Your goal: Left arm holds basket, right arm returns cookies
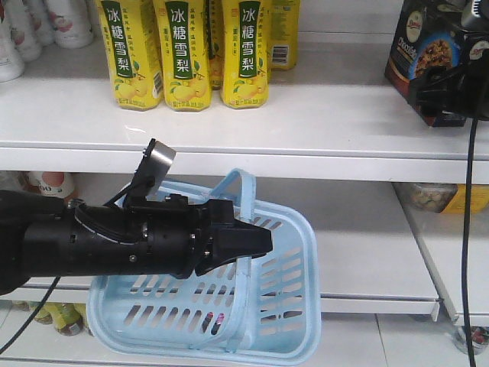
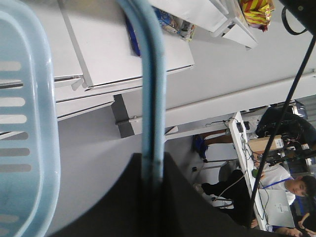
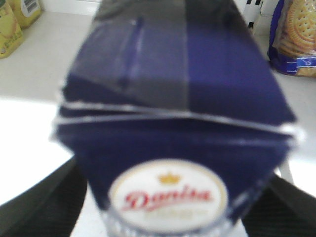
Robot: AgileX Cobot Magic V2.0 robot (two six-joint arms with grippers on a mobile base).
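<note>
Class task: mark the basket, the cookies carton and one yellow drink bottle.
basket (image 1: pixel 294 252): front view, right slotted wall.
cookies carton (image 1: pixel 419 47): front view, printed front face.
yellow drink bottle (image 1: pixel 183 53): front view, label.

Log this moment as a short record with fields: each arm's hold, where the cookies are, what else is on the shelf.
left gripper: shut on a handle of the basket, which hangs tilted in front of the lower shelves
right gripper: shut on the cookies
cookies position: at the right end of the upper shelf; whether the carton rests on it cannot be told
other shelf stock: yellow-labelled drink bottles standing at the left of the same shelf
basket contents: none visible through the slots
</note>
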